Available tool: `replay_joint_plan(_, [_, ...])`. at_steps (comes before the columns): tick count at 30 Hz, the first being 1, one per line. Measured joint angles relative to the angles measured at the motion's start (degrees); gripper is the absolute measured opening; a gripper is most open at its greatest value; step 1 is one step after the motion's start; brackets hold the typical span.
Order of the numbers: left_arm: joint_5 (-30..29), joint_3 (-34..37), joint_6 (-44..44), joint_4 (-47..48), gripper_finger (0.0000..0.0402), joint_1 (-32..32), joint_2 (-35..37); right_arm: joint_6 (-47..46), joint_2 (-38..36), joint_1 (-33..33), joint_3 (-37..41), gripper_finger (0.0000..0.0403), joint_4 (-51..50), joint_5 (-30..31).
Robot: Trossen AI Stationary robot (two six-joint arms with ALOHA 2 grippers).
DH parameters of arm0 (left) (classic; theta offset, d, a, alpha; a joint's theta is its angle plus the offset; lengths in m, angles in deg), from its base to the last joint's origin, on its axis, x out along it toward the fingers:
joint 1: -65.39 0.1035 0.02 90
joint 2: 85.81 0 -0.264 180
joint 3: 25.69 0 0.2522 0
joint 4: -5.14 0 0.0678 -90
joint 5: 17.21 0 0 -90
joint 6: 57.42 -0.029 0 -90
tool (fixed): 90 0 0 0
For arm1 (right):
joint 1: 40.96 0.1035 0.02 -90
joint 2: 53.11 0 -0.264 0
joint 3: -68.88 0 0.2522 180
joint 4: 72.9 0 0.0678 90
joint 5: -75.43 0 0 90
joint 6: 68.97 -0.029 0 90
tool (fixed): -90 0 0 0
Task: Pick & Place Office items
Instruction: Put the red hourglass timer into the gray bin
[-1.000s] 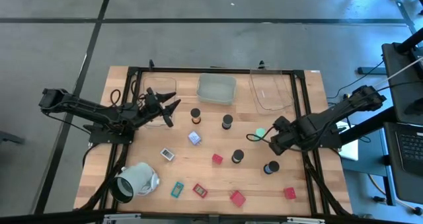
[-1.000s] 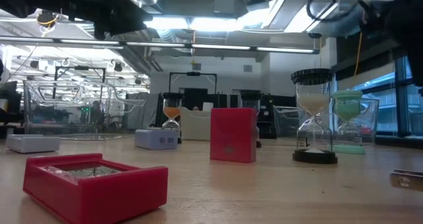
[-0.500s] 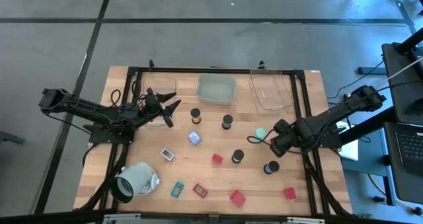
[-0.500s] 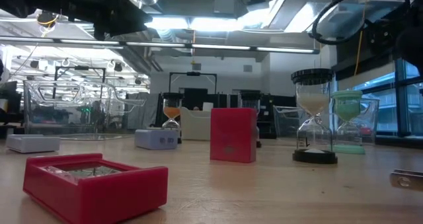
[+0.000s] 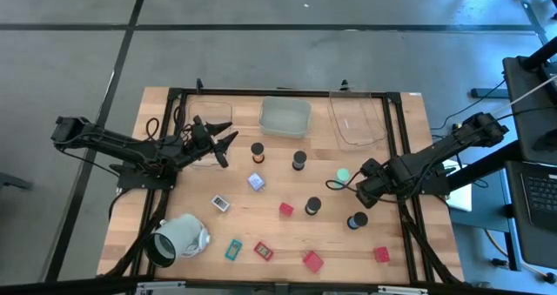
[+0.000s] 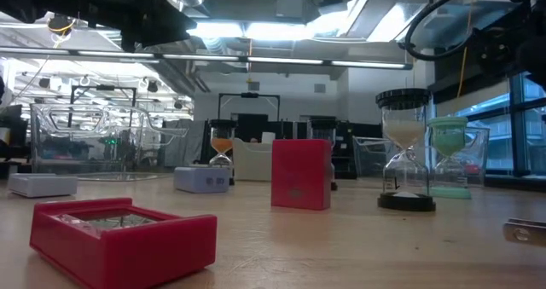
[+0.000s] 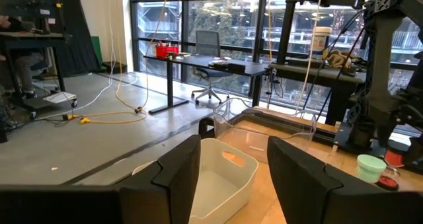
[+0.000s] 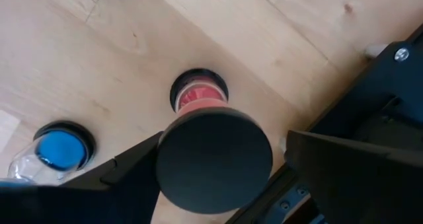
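Observation:
Small office items stand scattered on the wooden table [image 5: 287, 230]: black cylinders [image 5: 299, 160], a green-topped one [image 5: 343, 175], one with blue sand [image 5: 357, 221], red blocks [image 5: 312, 261], a pale blue cube [image 5: 256, 182], and teal [image 5: 232, 249] and white [image 5: 220, 204] rectangles. My right gripper [image 5: 363, 182] is open over a black-topped hourglass with red sand [image 8: 213, 159]. Its fingers stand on either side of the hourglass, which rests on its base [image 8: 198, 95]. My left gripper [image 5: 228, 141] hovers open by the far left tray [image 5: 209, 121].
Clear trays [image 5: 285, 117] [image 5: 357, 118] line the far edge, and one [image 7: 221, 174] shows ahead of my left gripper. A large pale mint hollow cylinder [image 5: 178, 238] lies at the near left. A black frame [image 5: 409, 156] borders the table. Bare wood lies between the items mid-table.
My right gripper has sunk a little. In the low view its cable hangs lower at the upper right.

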Motion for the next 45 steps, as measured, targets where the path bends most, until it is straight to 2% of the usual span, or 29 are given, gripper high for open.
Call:
replay_joint_plan(11, [0.0, 0.0, 0.0, 0.0, 0.0171, 0.0, 0.0, 0.7, 0.0, 0.0, 0.0, 0.0217, -0.1, -0.1])
replay_joint_plan(17, [0.0, 0.0, 0.0, 0.0, 0.0171, 0.0, 0.0, 1.3, 0.0, 0.0, 0.0, 0.0216, -0.1, 0.4])
replay_joint_plan(21, [0.0, 0.0, -0.1, 0.0, 0.0168, 0.0, 0.0, 1.1, -0.2, 0.0, -2.3, 0.0225, -0.7, 4.5])
replay_joint_plan(28, [0.0, 0.0, 0.0, 0.0, 0.0167, 0.0, 0.0, 6.1, -0.2, -1.3, -14.7, 0.0212, -6.6, 16.2])
replay_joint_plan(32, [-0.1, 0.0, 0.0, 0.0, 0.0167, 0.0, 0.0, 12.3, -0.2, -5.3, -20.1, 0.0223, -7.4, 21.4])
replay_joint_plan(39, [-0.2, 0.0, -0.1, -0.1, 0.0167, 0.0, 0.0, 28.9, 3.6, -18.9, -27.1, 0.0212, -7.3, 24.2])
replay_joint_plan(42, [-0.2, 0.0, -0.1, -0.1, 0.0167, 0.0, 0.0, 37.3, 7.3, -25.0, -30.2, 0.0214, -4.5, 25.4])
replay_joint_plan(45, [-0.2, 0.0, -0.1, -0.1, 0.0167, 0.0, 0.0, 46.6, 11.9, -31.0, -33.5, 0.0223, 1.4, 23.9])
